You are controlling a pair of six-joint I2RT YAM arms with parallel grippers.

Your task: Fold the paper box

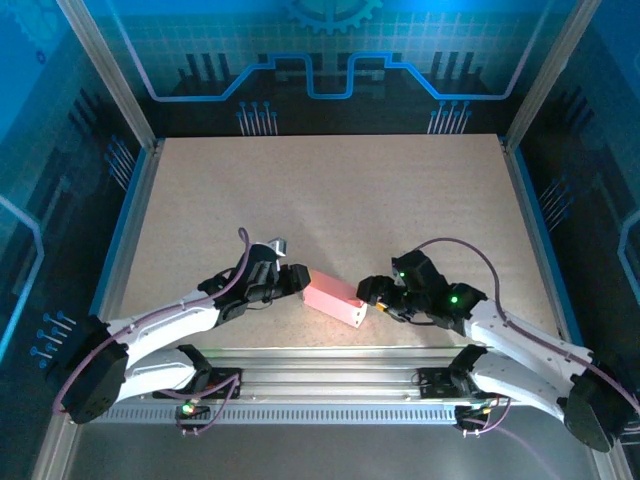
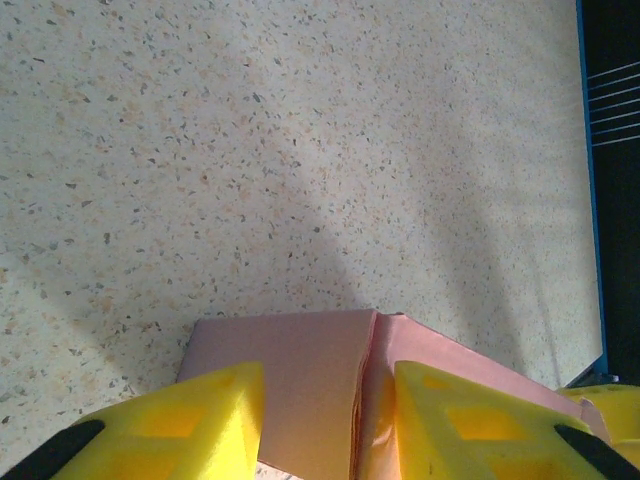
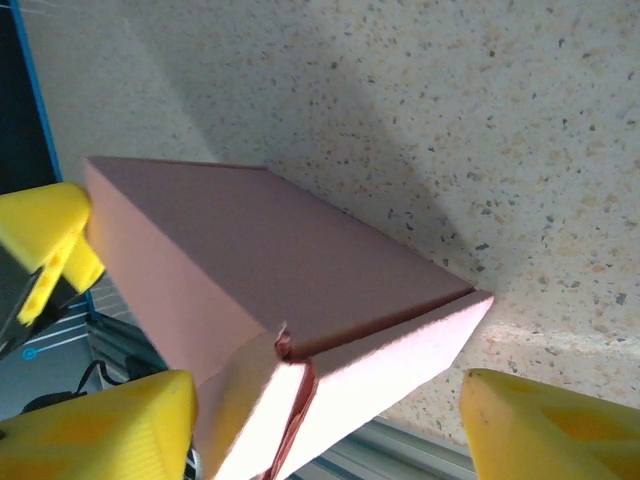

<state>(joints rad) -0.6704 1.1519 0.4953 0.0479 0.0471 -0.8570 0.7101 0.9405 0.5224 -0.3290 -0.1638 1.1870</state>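
The paper box (image 1: 335, 300) lies on the speckled table (image 1: 330, 190), close to its near edge and about midway between left and right. It is folded up into a small pink block, with its long side running from far left to near right. The left gripper (image 1: 297, 281) is at the box's far-left end. In the left wrist view its yellow fingers (image 2: 190, 420) stand partly apart over the pink card, which reaches out past both of them. A seam runs along the card between the two fingers. I cannot tell from the pictures whether this pincer is pinching the box or only resting against it. The right gripper (image 1: 368, 291) is at the box's near-right end with its pincer spread wide. In the right wrist view one of its fingertips (image 3: 100, 430) sits against the box's lower left side. The other (image 3: 550, 430) stands off to the right, with bare table between it and the card. The end of the box facing this camera shows a flap whose edge gapes a little at the corner. A yellow fingertip of the left arm touches the box's far corner. The metal rail (image 1: 330, 365) runs along the table's near edge, just beside the box
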